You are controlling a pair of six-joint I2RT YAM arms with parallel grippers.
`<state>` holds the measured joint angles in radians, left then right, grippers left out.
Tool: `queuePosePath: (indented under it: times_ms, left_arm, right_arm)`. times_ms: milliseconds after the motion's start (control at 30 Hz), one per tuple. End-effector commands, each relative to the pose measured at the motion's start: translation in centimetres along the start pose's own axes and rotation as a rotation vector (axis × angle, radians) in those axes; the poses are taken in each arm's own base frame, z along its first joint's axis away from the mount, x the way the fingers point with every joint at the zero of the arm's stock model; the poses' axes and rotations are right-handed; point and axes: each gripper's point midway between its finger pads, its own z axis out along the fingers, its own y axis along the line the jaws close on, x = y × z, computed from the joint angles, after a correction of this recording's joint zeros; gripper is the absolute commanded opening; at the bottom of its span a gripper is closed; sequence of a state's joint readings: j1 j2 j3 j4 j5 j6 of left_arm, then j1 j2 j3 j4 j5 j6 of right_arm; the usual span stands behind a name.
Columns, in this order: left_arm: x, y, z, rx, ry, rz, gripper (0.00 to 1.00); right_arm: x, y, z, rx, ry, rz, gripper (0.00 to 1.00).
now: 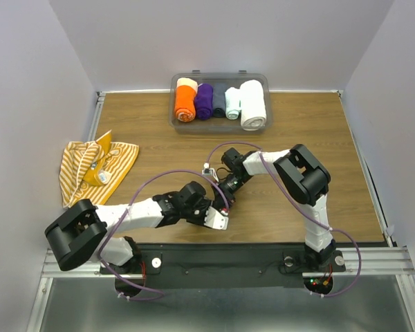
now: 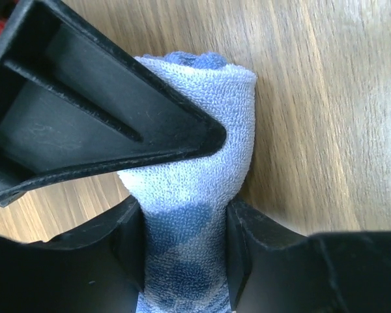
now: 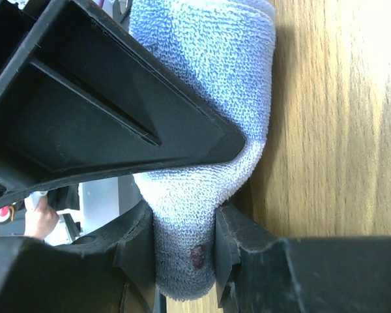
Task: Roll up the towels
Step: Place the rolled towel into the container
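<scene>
Wood table [image 1: 297,124], white walls [image 1: 214,34] close; nearside of the bin [image 1: 268,83], left gripper [image 2: 186,225] and right gripper [image 3: 186,241] both clamp the pale blue towel [image 2: 202,169]; striped towel [image 1: 97,166] near-left at the edge, open wood near-right

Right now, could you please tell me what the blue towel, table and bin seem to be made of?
Blue towel: probably cotton terry, matte; looped pile shows.
Table: wood or wood-look laminate, smooth; streaky grain.
Bin: seemingly plastic; translucent grey walls, moulded tabs.
</scene>
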<state>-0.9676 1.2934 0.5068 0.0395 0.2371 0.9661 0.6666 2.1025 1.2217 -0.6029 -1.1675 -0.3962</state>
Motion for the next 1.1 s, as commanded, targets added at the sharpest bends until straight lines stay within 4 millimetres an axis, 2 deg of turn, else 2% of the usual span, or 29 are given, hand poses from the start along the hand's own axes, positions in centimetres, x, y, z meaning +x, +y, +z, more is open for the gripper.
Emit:
queuePosePath:
  times_ms: [0, 100, 133, 200, 233, 267, 300, 367, 433, 500, 533, 567, 600, 633, 667, 700, 733, 767, 800, 833, 867, 900, 933, 967, 1000, 1033, 1067]
  left_arm:
    - [-1.1, -1.2, -0.8, 0.071, -0.024, -0.077, 0.10]
    - [-2.0, -1.6, -1.5, 0.096, -0.043, -0.148, 0.00]
    - [-2.3, -1.5, -1.7, 0.096, -0.051, -0.172, 0.00]
    - [-3.0, -1.3, -2.1, 0.106, -0.050, -0.234, 0.00]
    - [-3.2, -1.1, -2.1, 0.104, -0.044, -0.257, 0.00]
    - [-3.6, -0.7, -2.4, 0.102, -0.041, -0.297, 0.00]
    - [-3.8, -0.6, -2.4, 0.112, -0.036, -0.315, 0.00]
    - [-4.9, 0.2, -2.7, 0.111, -0.050, -0.347, 0.00]
    - [-6.1, 0.8, -3.2, 0.112, -0.076, -0.381, 0.00]
    - [-6.7, 1.6, -3.6, 0.098, -0.088, -0.408, 0.00]
    - [-7.0, 1.8, -3.8, 0.100, -0.096, -0.428, 0.00]
    - [-7.9, 2.8, -4.3, 0.087, -0.117, -0.434, 0.00]
    - [-7.6, 3.5, -4.6, 0.076, -0.114, -0.465, 0.00]
    - [-8.0, 4.0, -4.8, 0.084, -0.129, -0.500, 0.00]
    - [-9.3, 6.0, -5.7, 0.060, -0.166, -0.520, 0.00]
    - [-8.4, 7.8, -6.3, 0.033, -0.160, -0.581, 0.00]
    - [-9.7, 10.1, -7.0, 0.031, -0.198, -0.635, 0.00]
    - [-9.7, 12.2, -7.5, 0.006, -0.221, -0.680, 0.00]
    - [-8.6, 14.6, -8.3, -0.025, -0.228, -0.748, 0.00]
    - [-7.6, 16.4, -7.5, -0.036, -0.208, -0.813, 0.00]
    - [-8.7, 20.6, -9.3, -0.109, -0.258, -0.815, 0.00]
    - [-8.5, 22.4, -9.6, -0.130, -0.261, -0.861, 0.00]
    - [-6.0, 24.9, -9.0, -0.167, -0.239, -0.933, 0.00]
    - [-5.4, 27.2, -9.3, -0.214, -0.252, -0.967, 0.00]
    - [-6.3, 31.7, -11.6, -0.320, -0.314, -1.004, 0.00]
    - [-3.5, 34.1, -10.1, -0.398, -0.255, -1.074, 0.00]
    - [-1.6, 36.5, -10.7, -0.477, -0.249, -1.124, 0.00]
  right_arm:
    - [-0.3, -1.5, -1.7, 0.099, 0.000, -0.026, 0.14]
    - [-1.6, -2.0, -3.9, 0.138, -0.047, -0.011, 0.38]
    - [-2.9, -2.6, -5.8, 0.171, -0.089, -0.017, 0.52]
    - [-4.0, -2.6, -7.9, 0.197, -0.131, -0.012, 0.63]
    - [-5.2, -2.9, -10.1, 0.224, -0.181, -0.022, 0.77]
    - [-5.8, -2.6, -11.3, 0.240, -0.207, -0.022, 0.80]
    - [-6.4, -3.0, -13.2, 0.265, -0.248, -0.015, 0.93]
    - [-7.6, -2.6, -15.4, 0.295, -0.296, -0.024, 1.00]
    - [-8.2, -2.8, -17.9, 0.342, -0.340, -0.022, 1.00]
    - [-8.5, -2.5, -19.5, 0.369, -0.368, -0.025, 1.00]
    - [-8.5, -2.4, -21.0, 0.394, -0.398, -0.024, 1.00]
    - [-8.7, -2.2, -22.0, 0.410, -0.418, -0.027, 1.00]
    - [-8.9, -1.9, -23.0, 0.422, -0.440, -0.025, 1.00]
    - [-9.0, -1.2, -24.8, 0.437, -0.483, -0.032, 1.00]
    - [-9.1, -0.7, -25.6, 0.444, -0.505, -0.034, 1.00]
    - [-9.1, -0.3, -26.4, 0.449, -0.527, -0.026, 1.00]
    - [-9.1, 0.7, -27.9, 0.457, -0.567, -0.030, 1.00]
    - [-9.1, 1.1, -28.5, 0.463, -0.582, -0.037, 1.00]
    - [-9.0, 1.5, -29.0, 0.466, -0.598, -0.030, 1.00]
    - [-8.9, 1.9, -29.6, 0.468, -0.616, -0.027, 1.00]
    - [-8.8, 2.6, -29.9, 0.475, -0.627, -0.037, 1.00]
    - [-8.6, 2.8, -30.0, 0.476, -0.633, -0.032, 1.00]
    - [-8.2, 2.8, -30.1, 0.479, -0.638, -0.024, 1.00]
    - [-8.1, 3.0, -30.1, 0.483, -0.641, -0.024, 1.00]
    - [-8.0, 3.3, -30.1, 0.485, -0.644, -0.024, 1.00]
    - [-7.8, 3.2, -30.3, 0.488, -0.648, -0.017, 1.00]
    - [-7.6, 3.2, -30.1, 0.485, -0.647, -0.010, 1.00]
